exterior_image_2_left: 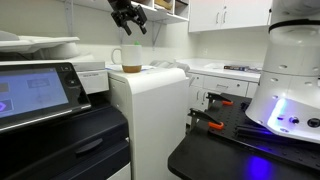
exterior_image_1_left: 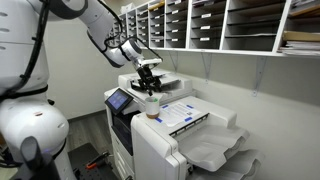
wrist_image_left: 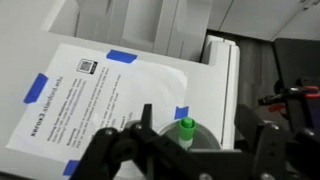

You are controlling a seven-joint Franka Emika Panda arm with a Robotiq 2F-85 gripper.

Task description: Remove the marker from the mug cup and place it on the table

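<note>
Hovering the gripper (exterior_image_2_left: pixel 128 22) above the mug cup (exterior_image_2_left: pixel 131 59), I am holding its jaws spread wide with nothing in them. In the wrist view the marker (wrist_image_left: pixel 186 126) is standing in the cup, its green cap poking up between the fingers (wrist_image_left: pixel 115 150) and touching neither. The cup is sitting upright on the printer, with a blue-taped printed sheet (wrist_image_left: pixel 100 90) lying at its 10 o'clock.

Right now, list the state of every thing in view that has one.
end effector: open, empty, above the mug cup.
mug cup: upright on the printer, marker inside.
marker: standing in the mug cup, green end up.
paper sheet: flat, taped down with blue tape.
</note>
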